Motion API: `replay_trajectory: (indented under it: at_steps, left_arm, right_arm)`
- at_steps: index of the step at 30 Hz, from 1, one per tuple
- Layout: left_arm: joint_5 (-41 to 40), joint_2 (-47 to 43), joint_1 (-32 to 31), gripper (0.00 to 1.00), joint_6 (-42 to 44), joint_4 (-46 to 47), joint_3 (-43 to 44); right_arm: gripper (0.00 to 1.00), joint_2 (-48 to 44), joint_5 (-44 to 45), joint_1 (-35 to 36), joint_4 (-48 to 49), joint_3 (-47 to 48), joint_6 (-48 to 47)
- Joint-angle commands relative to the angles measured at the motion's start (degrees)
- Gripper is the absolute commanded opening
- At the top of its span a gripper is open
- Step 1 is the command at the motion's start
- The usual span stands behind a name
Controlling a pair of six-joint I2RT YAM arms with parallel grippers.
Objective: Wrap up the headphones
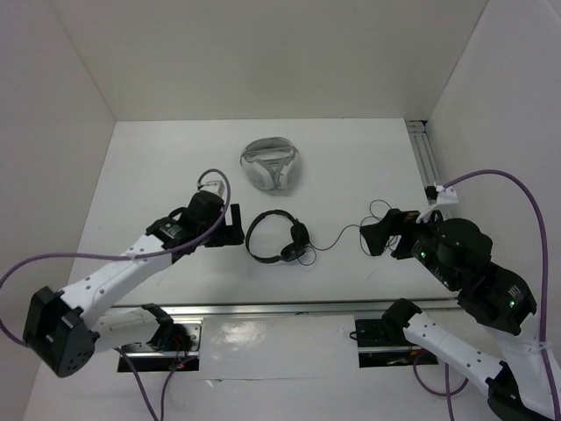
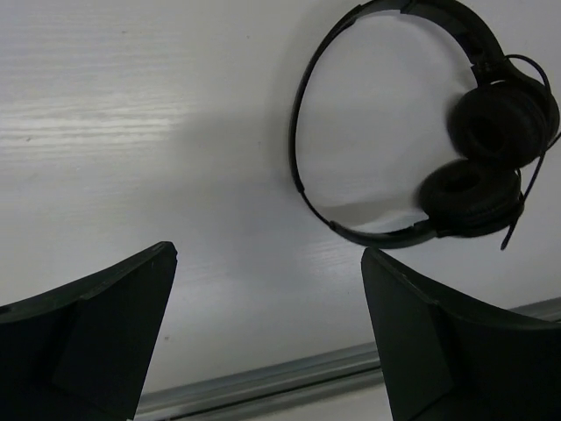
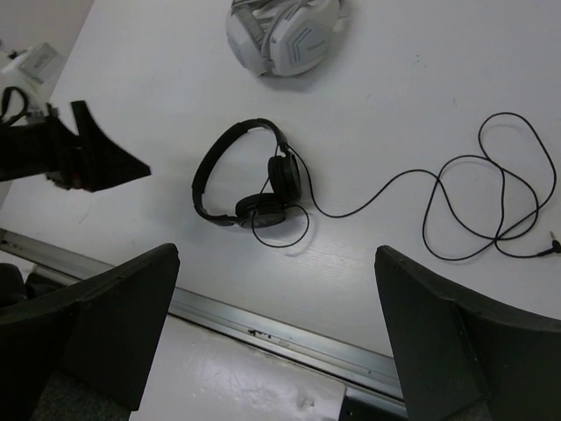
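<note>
Headphones (image 1: 296, 237) – where are they, quick?

– Mid table (image 1: 166, 167), lying flat, btw your two arms. Band (image 2: 296, 140) loops toward the L arm. Both pads (image 2: 504, 123) lie side by side at the R-arm end.

Grippers?

– L gripper (image 1: 237, 225) is spread wide w/ nothing in it. It sits just left of the band, not touching. On the L wrist cam you get bare table and rail btw its fingers (image 2: 105, 324), w/ the headphones up and to the right. R gripper (image 1: 368, 239) is also wide apart, nothing held. The R wrist cam shows table and rail (image 3: 263, 326) btw its fingers (image 3: 456, 342).

And the lead?

– Depends which cam you check. R wrist cam gives you the lot: the cable (image 3: 412, 174) makes a small loop by the lower pad and runs out to the right. It then falls into loose loops, w/ the plug (image 3: 552, 248) by the frame edge. On the top cam the R gripper covers much of those loops. The L wrist cam shows only a short stub by the pads.

Anything else?

– White-grey headset (image 3: 285, 31) lies behind the headphones, well apart, toward the back wall. Top & R wrist cams have it, L wrist cam doesn't. The R wrist cam also catches the L gripper at its left edge.
</note>
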Motion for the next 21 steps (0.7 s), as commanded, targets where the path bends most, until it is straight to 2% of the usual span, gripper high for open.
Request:
replay_trajectory:
  at_steps: [1, 6, 10, 13, 15, 17, 21]
  left_arm:
    - [4.2, 8.0, 1.3, 1.0, 2.1, 16.1, 0.1]
    - [4.2, 19.2, 1.3, 1.0, 5.4, 28.2, -0.7]
    - [4.8, 28.1, 3.0, 0.98, 6.9, 31.3, 1.4]
    - [4.8, 33.9, 3.0, 0.91, 7.6, 30.1, 4.0]
    - [4.8, 34.5, 3.0, 0.82, 7.6, 30.1, 4.6]
    - [3.6, 35.9, 3.0, 0.8, 7.1, 30.1, 4.6]
    - [3.6, 37.2, 3.0, 0.64, 7.6, 30.1, 4.6]
  right_arm:
    - [1.0, -1.2, -3.1, -0.2, 7.7, -1.1, -1.7]
    - [1.0, -0.6, -7.6, -0.2, 8.6, -2.6, -3.3]
    - [1.0, -1.8, -9.8, -0.7, 10.0, -5.1, -3.3]
    - [1.0, -1.8, -10.7, -0.7, 10.5, -5.7, -3.3]
    - [1.0, -1.8, -11.2, -0.7, 11.0, -5.7, -3.9]
    - [1.0, -2.4, -11.2, -0.7, 11.0, -5.7, -3.9]
    - [1.0, -2.4, -11.2, -0.7, 11.6, -6.2, -4.4]
